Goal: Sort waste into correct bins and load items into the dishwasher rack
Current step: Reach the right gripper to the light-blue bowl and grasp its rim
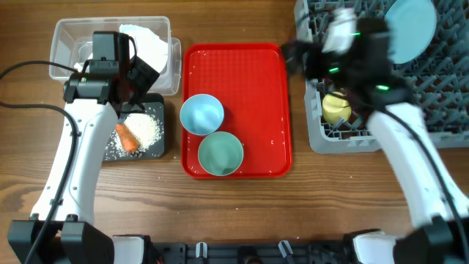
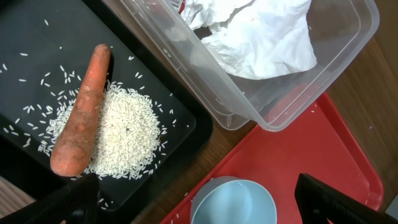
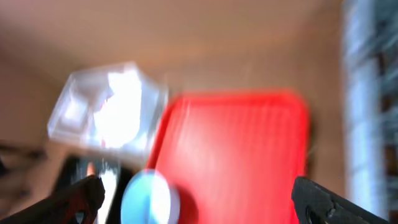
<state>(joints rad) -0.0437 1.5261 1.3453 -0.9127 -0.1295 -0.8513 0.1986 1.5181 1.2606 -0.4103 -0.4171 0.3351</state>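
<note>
An orange carrot (image 2: pixel 81 112) lies on loose white rice (image 2: pixel 124 134) in the black tray (image 2: pixel 37 37). A crumpled white napkin (image 2: pixel 261 34) lies in the clear tub (image 2: pixel 249 106). A light-blue bowl (image 1: pixel 201 114) and a pale-green bowl (image 1: pixel 220 152) stand on the red tray (image 1: pixel 256 81). The light-blue plate (image 1: pixel 410 29) and yellow cup (image 1: pixel 335 108) are in the grey rack (image 1: pixel 440 95). My left gripper (image 2: pixel 205 208) is open and empty, between the tub and the black tray (image 1: pixel 145 82). My right gripper (image 3: pixel 202 199) is open and empty, blurred, at the rack's left edge (image 1: pixel 297 55). The spoon and nut-like lump are out of view.
The red tray sits mid-table between the black tray (image 1: pixel 154 143) and the rack. A few rice grains lie on the red tray's right part (image 1: pixel 282 132). A black cable (image 1: pixel 29 70) loops at the far left. Bare wood shows along the front.
</note>
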